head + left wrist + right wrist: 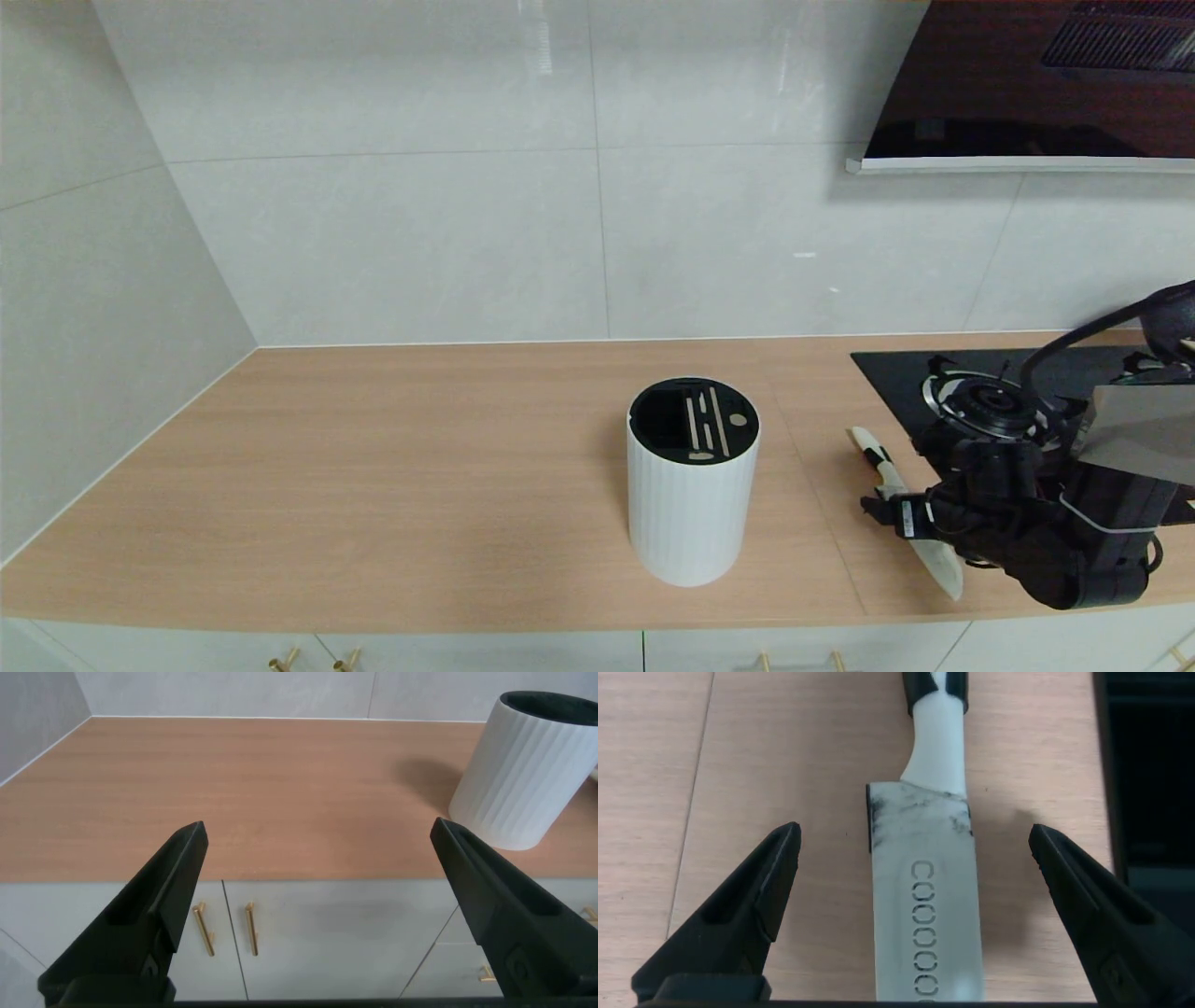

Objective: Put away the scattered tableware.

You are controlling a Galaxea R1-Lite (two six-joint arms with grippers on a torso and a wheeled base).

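Note:
A white ribbed utensil holder (693, 495) with a black slotted top stands upright at the middle of the wooden counter (420, 467). To its right a white-bladed knife (882, 467) with a black-and-white handle lies flat on the counter beside the stove. My right gripper (910, 513) hovers low over the blade, open. In the right wrist view the knife (924, 905) lies between the spread fingers of the right gripper (913, 835), untouched. My left gripper (320, 831) is open and holds nothing, out in front of the counter edge, with the holder (528, 770) off to one side.
A black gas stove (980, 401) with a burner ring sits at the counter's right end, under a dark range hood (1027, 84). Tiled walls close the back and left. Cabinet doors with brass handles (250, 929) run below the counter edge. Bare counter stretches left of the holder.

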